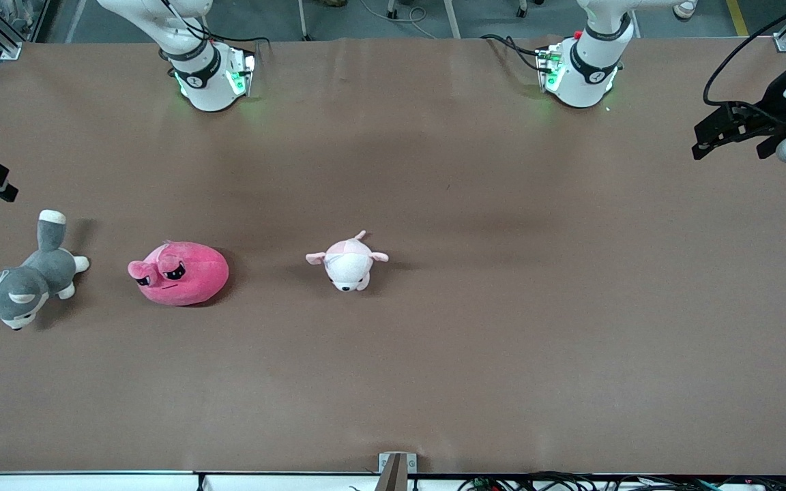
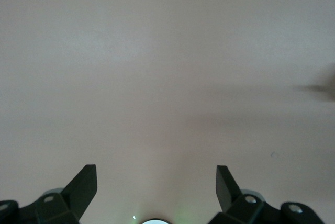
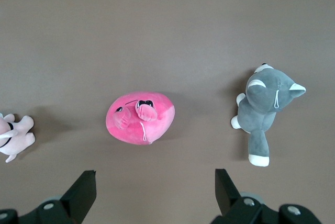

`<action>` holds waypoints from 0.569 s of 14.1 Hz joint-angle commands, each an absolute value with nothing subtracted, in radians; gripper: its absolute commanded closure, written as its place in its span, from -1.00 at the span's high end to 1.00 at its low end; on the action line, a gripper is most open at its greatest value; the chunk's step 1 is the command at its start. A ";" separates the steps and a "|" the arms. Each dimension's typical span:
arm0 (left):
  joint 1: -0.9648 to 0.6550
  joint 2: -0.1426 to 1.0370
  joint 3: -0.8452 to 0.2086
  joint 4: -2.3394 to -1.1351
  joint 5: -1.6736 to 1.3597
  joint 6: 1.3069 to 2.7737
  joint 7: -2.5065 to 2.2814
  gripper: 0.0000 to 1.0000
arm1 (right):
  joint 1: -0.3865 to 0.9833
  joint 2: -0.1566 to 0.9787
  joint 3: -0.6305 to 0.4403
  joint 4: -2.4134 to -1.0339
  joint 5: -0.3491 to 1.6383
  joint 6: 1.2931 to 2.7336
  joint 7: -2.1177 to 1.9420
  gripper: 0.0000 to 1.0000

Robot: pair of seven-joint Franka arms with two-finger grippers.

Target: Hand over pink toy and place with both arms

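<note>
pink toy (image 1: 180, 273) on table (image 1: 434, 354), both grippers' jaws spread, empty

Bare table (image 1: 502, 341) fills the frame's right and bottom; the pink toy (image 1: 181, 273) sits between grey dog (image 1: 24, 283) and pale plush (image 1: 348, 262), gaps between.

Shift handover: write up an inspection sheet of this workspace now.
Surface: brown table, bare apart from toys.
Job's things: pink toy lies untouched toward the right arm's end.
Clutter: grey dog and pale plush flank it, all apart.
Grippers: left tool open over bare table; right tool open above the pink toy.
Cables: bundle along the near edge.
Surroundings: floor, stand legs and a shoe seen beyond the far edge.
</note>
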State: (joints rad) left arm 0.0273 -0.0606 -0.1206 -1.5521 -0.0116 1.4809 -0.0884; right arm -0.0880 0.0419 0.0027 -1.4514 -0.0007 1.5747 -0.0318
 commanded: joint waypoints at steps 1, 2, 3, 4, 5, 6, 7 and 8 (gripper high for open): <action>0.031 -0.077 -0.120 -1.549 -0.014 1.482 -0.081 1.00 | -0.106 -0.086 0.021 -1.624 -0.015 1.644 -0.026 1.00; 0.031 -0.077 -0.118 -1.548 -0.011 1.482 -0.077 1.00 | -0.109 -0.097 0.021 -1.643 -0.015 1.658 -0.028 1.00; 0.029 -0.077 -0.120 -1.548 -0.009 1.480 -0.077 1.00 | -0.107 -0.101 0.020 -1.646 -0.015 1.658 -0.029 1.00; 0.029 -0.077 -0.121 -1.546 -0.008 1.479 -0.077 1.00 | -0.106 -0.107 0.020 -1.647 -0.015 1.658 -0.029 1.00; 0.029 -0.077 -0.124 -1.546 -0.006 1.479 -0.077 1.00 | -0.106 -0.115 0.021 -1.658 -0.015 1.658 -0.029 1.00; 0.029 -0.075 -0.124 -1.546 -0.006 1.477 -0.078 1.00 | -0.106 -0.126 0.021 -1.679 -0.015 1.664 -0.029 1.00; 0.029 -0.074 -0.121 -1.545 -0.005 1.479 -0.078 1.00 | -0.106 -0.132 0.021 -1.690 -0.015 1.683 -0.031 1.00; 0.029 -0.071 -0.120 -1.539 0.000 1.479 -0.078 1.00 | -0.106 -0.133 0.020 -1.692 -0.015 1.686 -0.043 1.00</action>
